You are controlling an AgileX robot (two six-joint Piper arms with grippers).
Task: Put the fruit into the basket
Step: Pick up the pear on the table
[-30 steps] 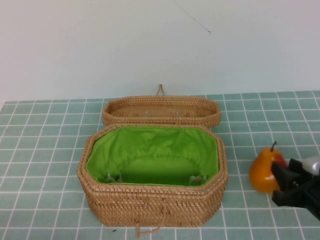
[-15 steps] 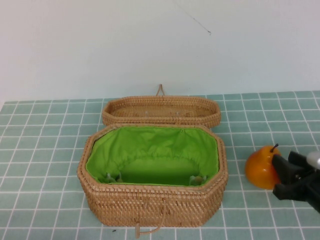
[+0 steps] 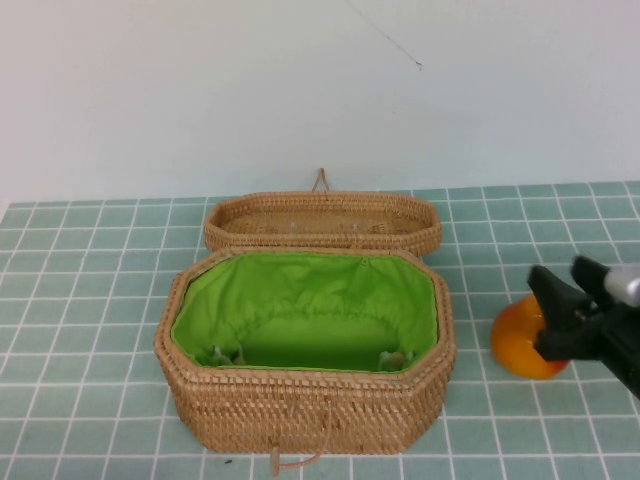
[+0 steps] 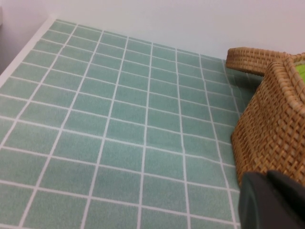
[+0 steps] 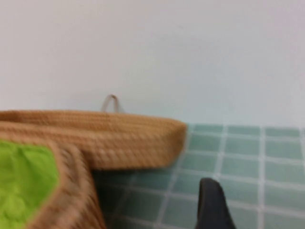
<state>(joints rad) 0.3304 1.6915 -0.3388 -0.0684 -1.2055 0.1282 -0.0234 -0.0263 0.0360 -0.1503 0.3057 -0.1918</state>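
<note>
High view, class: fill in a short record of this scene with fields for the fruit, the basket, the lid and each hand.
fruit: pear on the tiles, right of the basket, partly hidden by the right hand
basket: open, green-lined, nothing in it
lid: lying behind the basket
right hand: at the pear, grip unclear
left hand: raised in front of the basket's near left corner, seen only in the left wrist view

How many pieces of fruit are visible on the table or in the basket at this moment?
1: a pear on the tiles right of the basket, partly covered by the right gripper. None shows on the green lining. The left gripper is in front of the basket, outside the high view.
</note>
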